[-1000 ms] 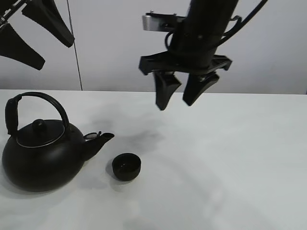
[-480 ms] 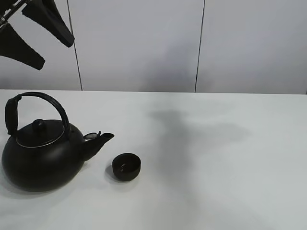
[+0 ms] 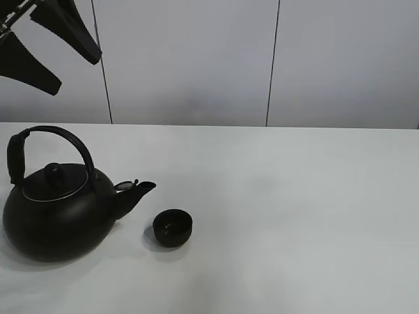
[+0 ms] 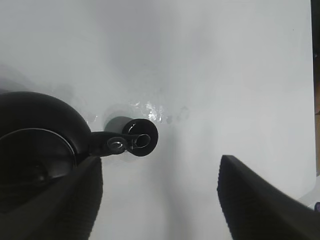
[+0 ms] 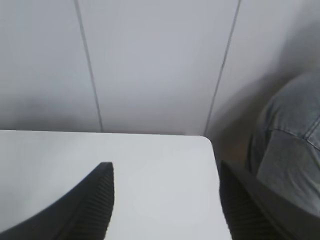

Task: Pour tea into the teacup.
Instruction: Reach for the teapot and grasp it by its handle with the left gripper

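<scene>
A big round black kettle with an arched handle stands at the table's left, its spout pointing right. The teacup, small, low and black, stands just right of the spout tip. My left gripper hangs open and empty high above the kettle. In the left wrist view the left gripper looks down on the kettle and the teacup, with the spout overlapping the cup's rim. My right gripper is open and empty. It faces the wall and is out of the exterior view.
The white table runs to a grey panelled wall. The right wrist view shows a table corner and blue-grey cloth beside it.
My right arm, which hung open over the table's middle, has left the exterior view, and its shadow has faded. The kettle, the teacup and the left gripper have not moved.
</scene>
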Robot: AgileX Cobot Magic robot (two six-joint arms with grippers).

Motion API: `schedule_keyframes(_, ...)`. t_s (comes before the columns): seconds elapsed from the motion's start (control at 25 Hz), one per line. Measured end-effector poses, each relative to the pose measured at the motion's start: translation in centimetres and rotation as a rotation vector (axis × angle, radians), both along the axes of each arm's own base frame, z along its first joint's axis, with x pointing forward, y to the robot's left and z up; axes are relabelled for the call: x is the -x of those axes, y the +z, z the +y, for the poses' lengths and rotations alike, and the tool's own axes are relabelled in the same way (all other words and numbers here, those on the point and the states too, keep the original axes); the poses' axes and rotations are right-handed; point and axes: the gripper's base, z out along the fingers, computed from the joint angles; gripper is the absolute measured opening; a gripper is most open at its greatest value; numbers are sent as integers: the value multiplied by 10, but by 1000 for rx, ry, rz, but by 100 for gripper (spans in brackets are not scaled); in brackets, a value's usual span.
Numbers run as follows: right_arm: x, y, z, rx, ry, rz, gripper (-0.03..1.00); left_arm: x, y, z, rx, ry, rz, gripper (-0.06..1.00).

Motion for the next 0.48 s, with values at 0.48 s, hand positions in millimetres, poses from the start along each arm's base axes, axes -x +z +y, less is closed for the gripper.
schedule_keyframes(0.48,147,-79,47,-74,293,-107,42,0,0,0,0,0,0,48)
